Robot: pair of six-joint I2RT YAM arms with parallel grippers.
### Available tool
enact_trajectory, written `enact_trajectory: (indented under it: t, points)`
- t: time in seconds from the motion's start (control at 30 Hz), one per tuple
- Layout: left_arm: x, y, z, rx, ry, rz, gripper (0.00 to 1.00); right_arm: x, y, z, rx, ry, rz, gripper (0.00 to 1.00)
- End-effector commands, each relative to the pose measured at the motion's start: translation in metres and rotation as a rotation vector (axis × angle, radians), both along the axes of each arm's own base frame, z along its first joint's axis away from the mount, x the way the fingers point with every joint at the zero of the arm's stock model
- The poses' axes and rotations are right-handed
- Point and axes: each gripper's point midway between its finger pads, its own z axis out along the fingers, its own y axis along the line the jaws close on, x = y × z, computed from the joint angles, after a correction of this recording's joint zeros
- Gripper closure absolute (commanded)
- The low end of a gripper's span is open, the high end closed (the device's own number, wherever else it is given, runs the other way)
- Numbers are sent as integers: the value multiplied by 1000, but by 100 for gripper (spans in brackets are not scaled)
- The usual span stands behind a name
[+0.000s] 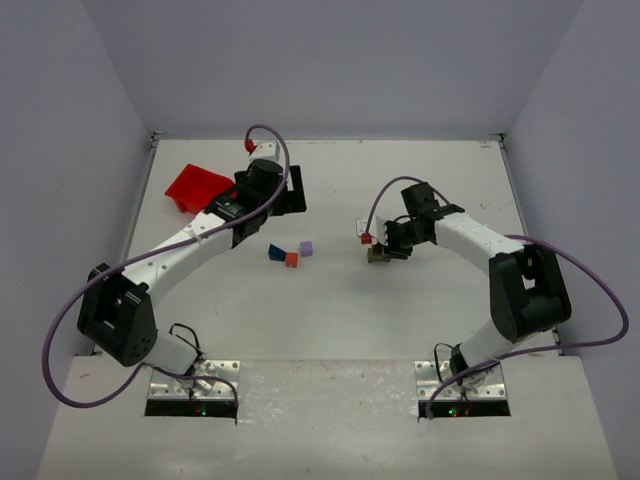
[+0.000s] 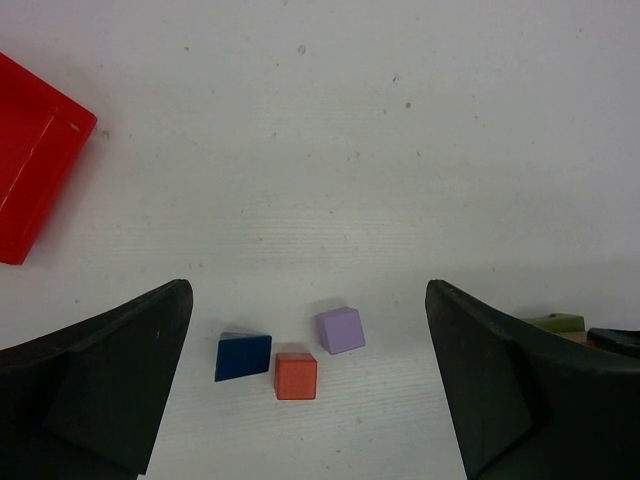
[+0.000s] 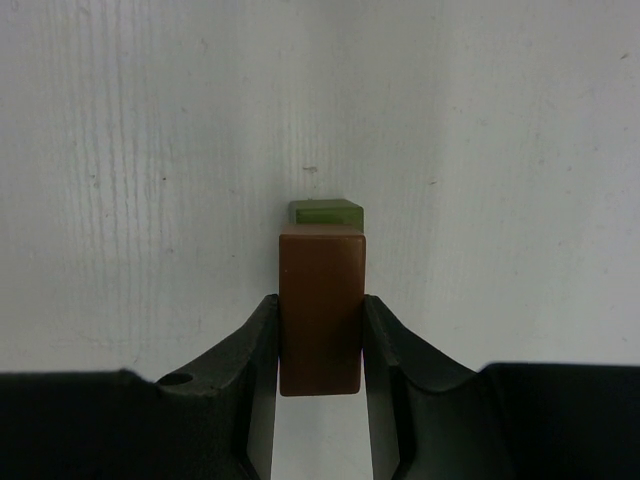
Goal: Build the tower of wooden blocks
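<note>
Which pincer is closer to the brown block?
The right one. The right pincer is shut on the brown block itself. The left pincer is open, far off to the left near the red bin.

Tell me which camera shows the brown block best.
Right wrist: the brown block fills the centre, pinched between the right gripper's fingers, a green block just beyond it. Top external shows only a small dark speck under that gripper. Left wrist catches at most a sliver at its right edge.
</note>
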Motion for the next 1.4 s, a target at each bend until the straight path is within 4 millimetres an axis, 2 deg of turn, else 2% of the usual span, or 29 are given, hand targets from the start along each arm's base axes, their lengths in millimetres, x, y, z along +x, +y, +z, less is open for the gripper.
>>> enact_trajectory:
  t: [0.0, 0.37, 1.07, 1.37]
  points:
    - [13, -5, 26, -17, -60, -6, 0, 19, 5, 14, 40, -62, 58, 81]
    - [16, -12, 23, -16, -42, -34, 0, 19, 10, 16, 100, -59, 92, 80]
    - [20, -18, 10, -4, -7, -52, 0, 19, 9, 5, 69, -12, 133, 77]
    - [20, -18, 7, 4, 0, -55, 0, 21, 10, 6, 72, -10, 126, 75]
